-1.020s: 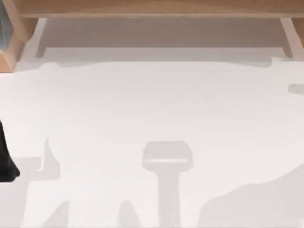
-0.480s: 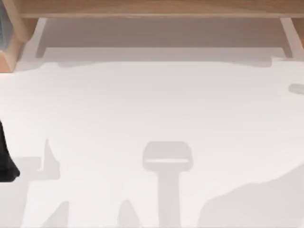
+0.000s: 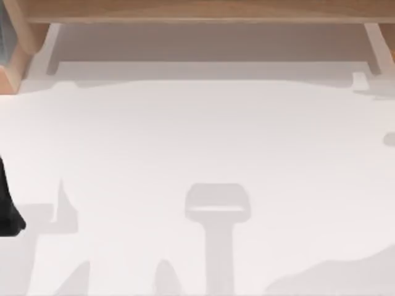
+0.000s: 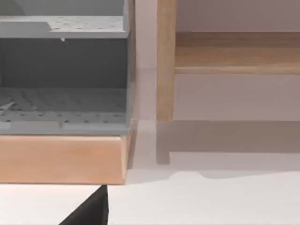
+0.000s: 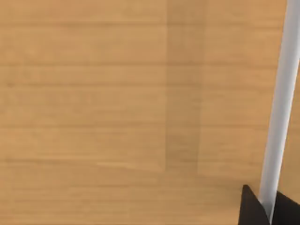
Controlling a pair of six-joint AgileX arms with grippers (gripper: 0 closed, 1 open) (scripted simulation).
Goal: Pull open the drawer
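Up close, the right gripper (image 5: 268,206) has its dark fingertips either side of the pale bar handle (image 5: 276,117); contact can't be told. Behind lies the wooden drawer front (image 5: 117,108), rigid, likely sliding straight. Left arm (image 3: 7,209) parked at the table's left edge.

A wooden frame (image 3: 197,11) spans the table's (image 3: 197,142) far edge, with what seems a shelved cabinet (image 3: 12,55) at its left.

Right hand (image 5: 268,208) cut off at the picture's corner, dark fingertips either side of a pale bar (image 5: 277,117); grip on it unclear. Left arm (image 3: 7,209) clipped at the surface's left edge.
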